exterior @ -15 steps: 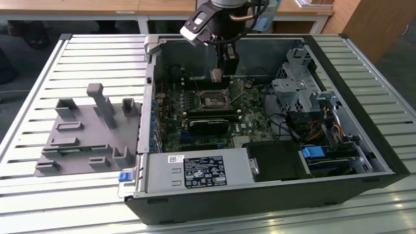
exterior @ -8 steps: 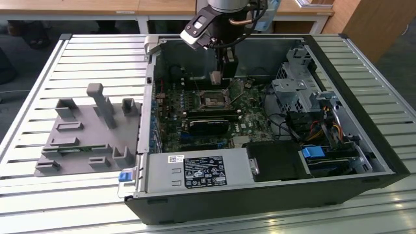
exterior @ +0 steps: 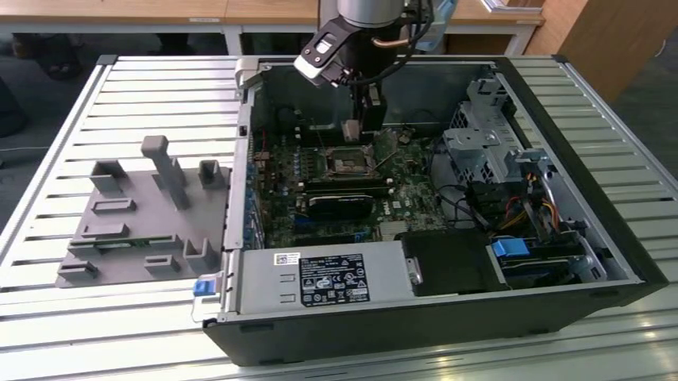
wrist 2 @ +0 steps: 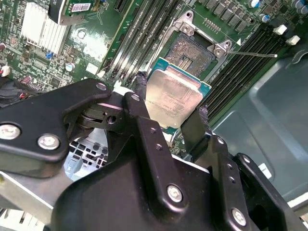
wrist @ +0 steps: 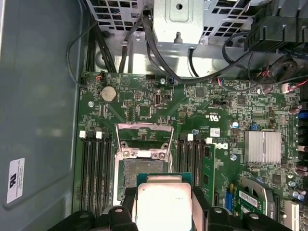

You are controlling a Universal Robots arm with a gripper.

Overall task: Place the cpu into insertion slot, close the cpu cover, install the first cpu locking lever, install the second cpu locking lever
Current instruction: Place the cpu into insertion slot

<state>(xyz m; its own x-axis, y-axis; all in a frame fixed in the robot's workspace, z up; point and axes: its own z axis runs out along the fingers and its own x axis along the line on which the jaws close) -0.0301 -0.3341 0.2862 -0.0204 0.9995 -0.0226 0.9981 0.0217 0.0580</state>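
The gripper (wrist 2: 172, 103) is clamping the cpu (wrist 2: 175, 96) by two opposite edges between its black fingers (wrist 2: 142, 115). In the exterior view it is hanging at the upper centre of the frame inside the open computer case (exterior: 424, 325). The cpu is hovering over the insertion slot (wrist: 144, 173), slightly off it and apart from it, with the cpu cover (wrist: 144, 126) standing swung open just beyond. A white printed sticker (exterior: 332, 279) is sitting on the power-supply box (exterior: 254, 290) at the exterior view's lower centre, and another white label (wrist: 15, 180) is sticking to the grey case wall; both have print too small to make out.
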